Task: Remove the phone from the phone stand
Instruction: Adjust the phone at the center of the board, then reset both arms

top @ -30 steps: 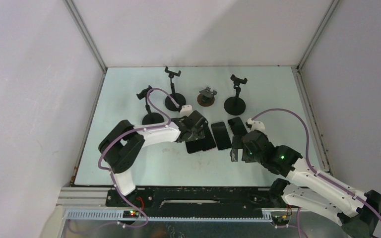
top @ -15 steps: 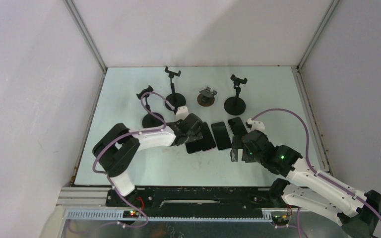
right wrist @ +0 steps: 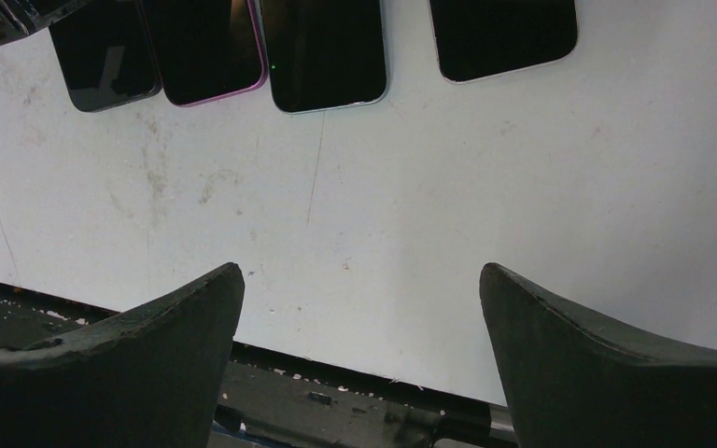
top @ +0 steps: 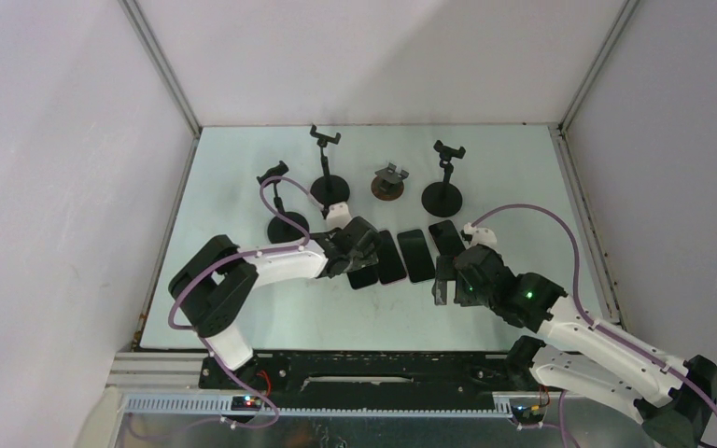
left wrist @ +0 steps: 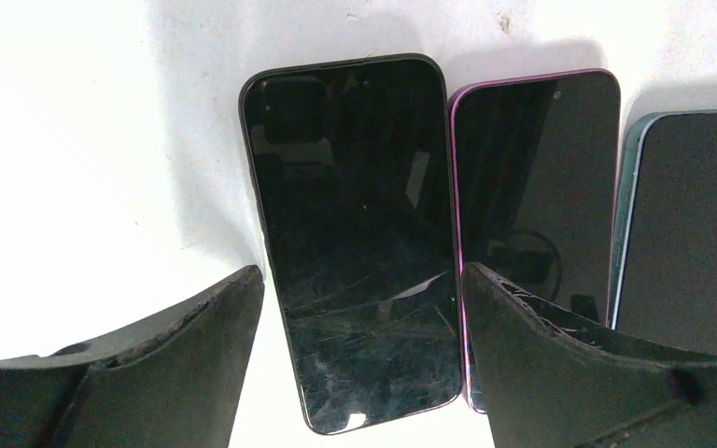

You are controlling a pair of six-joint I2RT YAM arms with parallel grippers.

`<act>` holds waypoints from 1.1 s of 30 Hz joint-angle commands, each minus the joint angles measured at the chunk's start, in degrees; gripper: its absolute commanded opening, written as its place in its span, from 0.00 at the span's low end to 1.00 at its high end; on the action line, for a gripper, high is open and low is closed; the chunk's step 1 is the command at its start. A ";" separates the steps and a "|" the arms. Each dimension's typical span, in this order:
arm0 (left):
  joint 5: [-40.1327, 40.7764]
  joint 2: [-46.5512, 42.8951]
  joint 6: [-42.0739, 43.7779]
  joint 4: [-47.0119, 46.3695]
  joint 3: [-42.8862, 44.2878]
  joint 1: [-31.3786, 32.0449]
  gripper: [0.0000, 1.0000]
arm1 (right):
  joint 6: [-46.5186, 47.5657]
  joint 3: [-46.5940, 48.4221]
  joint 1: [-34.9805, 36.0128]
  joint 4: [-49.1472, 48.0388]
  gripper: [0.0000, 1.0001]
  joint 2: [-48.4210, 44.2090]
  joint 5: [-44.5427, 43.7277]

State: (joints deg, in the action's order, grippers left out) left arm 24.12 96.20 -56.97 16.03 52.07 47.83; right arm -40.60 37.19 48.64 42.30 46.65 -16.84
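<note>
Several phones lie flat in a row on the white table (top: 243,177): a black phone (left wrist: 355,233), a pink-edged phone (left wrist: 532,187) and a teal-edged phone (left wrist: 686,224). A fourth phone (top: 446,237) lies at the right end of the row. My left gripper (left wrist: 362,275) is open, its fingers straddling the black phone's near end with a gap on the left side. The right gripper (right wrist: 362,271) hangs open over bare table near the front edge and holds nothing. Several black phone stands (top: 325,163) at the back hold no phone.
A tall stand (top: 280,201) rises just behind my left arm, with its purple cable looping beside it. A short stand (top: 389,182) and another tall stand (top: 445,175) are behind the phones. The table's front edge and a black rail (right wrist: 355,392) lie under the right gripper.
My left gripper has shifted a little left and toward the near side, staying open over the leftmost phone. The right arm has barely moved.
</note>
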 commanded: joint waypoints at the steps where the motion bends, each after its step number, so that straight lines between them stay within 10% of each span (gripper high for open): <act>1: -1.05 1.26 -1.34 7.95 -3.44 0.05 0.86 | -0.60 -0.28 0.39 -0.78 0.98 0.01 -0.96; 18: 4.08 -11.71 4.01 11.28 -6.63 0.05 0.89 | -1.15 -0.28 0.99 -0.97 0.98 0.10 -1.58; 33: 12.49 -48.42 34.52 17.30 -6.48 -0.07 0.99 | 0.38 -0.15 -2.06 0.13 0.99 -7.81 -2.49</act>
State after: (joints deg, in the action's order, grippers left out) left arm 33.04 53.95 -34.61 29.80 44.34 47.83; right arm -39.07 37.17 48.42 42.57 42.48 -17.67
